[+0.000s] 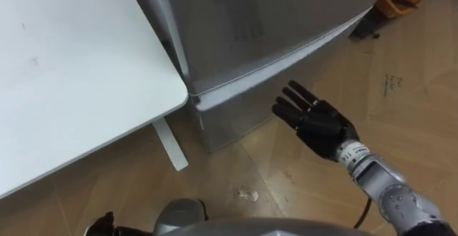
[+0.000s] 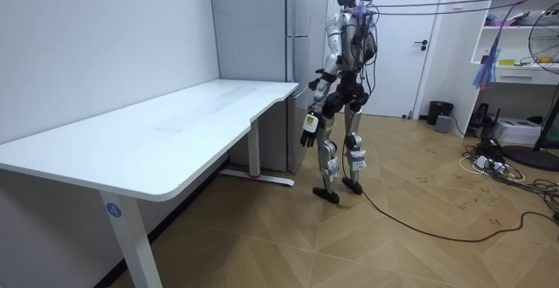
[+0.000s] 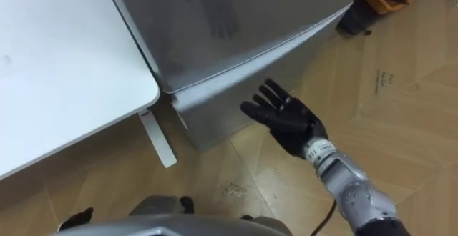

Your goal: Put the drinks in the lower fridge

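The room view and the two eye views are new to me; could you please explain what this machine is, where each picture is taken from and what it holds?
It is a two-legged humanoid robot with five-fingered hands. The room view comes from a camera standing in the room; the eye views come from its head, looking down. It stands before a grey fridge, its lower door slightly open, beside a bare white desk. Its right hand is open and empty, held out toward the lower door. Its left hand is low at its side.
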